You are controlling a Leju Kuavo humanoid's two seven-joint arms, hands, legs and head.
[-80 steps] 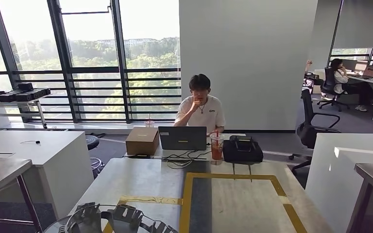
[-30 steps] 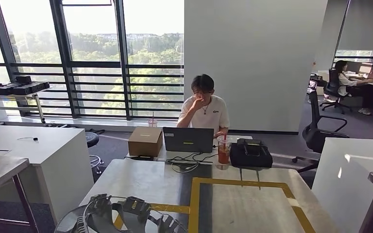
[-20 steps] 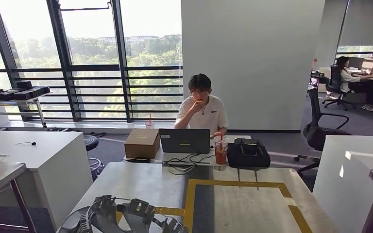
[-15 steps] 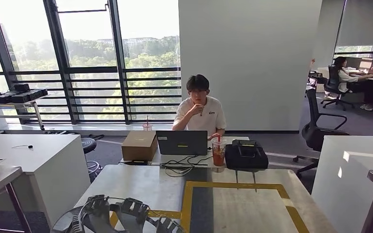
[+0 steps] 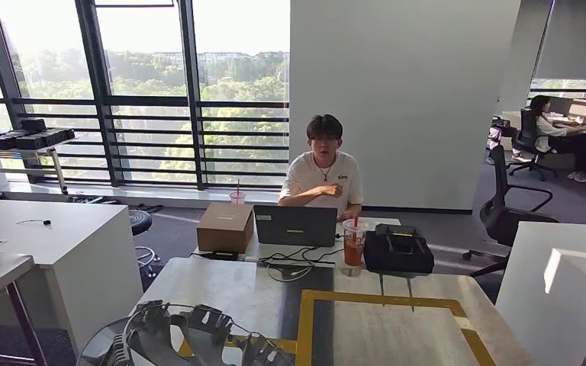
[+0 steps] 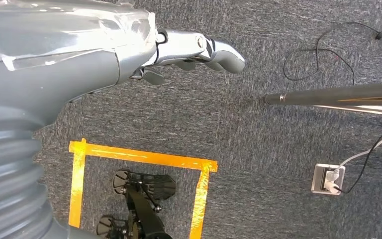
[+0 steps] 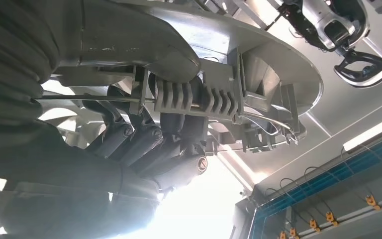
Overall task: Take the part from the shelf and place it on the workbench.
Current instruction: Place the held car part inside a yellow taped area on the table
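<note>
A: Where was the part (image 5: 191, 339) at that moment?

B: It was low in the head view, held above the near left corner of the counter (image 5: 397, 335), not yet set down. In the right wrist view the right hand (image 7: 149, 149) gripped it from below: the dark fingers (image 7: 129, 139) curled up around a ribbed piece under the disc, closed tightly on it.

A: Why from below, do you think?

B: I judged that the part is wide and flat, so a hold underneath keeps it level while the robot carries it.

A: How did it look?

B: A round grey plastic wheel cover with raised clips all around the rim, and an open face with gaps between the spokes.

A: And the other hand?

B: The left hand (image 6: 194, 50) hung over the grey carpet and held nothing. Its fingers were partly curled, and I could not tell surely how far apart they were.

A: What was farther on the counter?

B: A yellow tape rectangle (image 5: 366, 301) marked the middle, probably the placing area. At the far edge stood a cardboard box (image 5: 225, 226), a laptop (image 5: 295, 226), a drink cup (image 5: 352, 242) and a black bag (image 5: 398, 249). A person (image 5: 325, 171) sat behind them.
</note>
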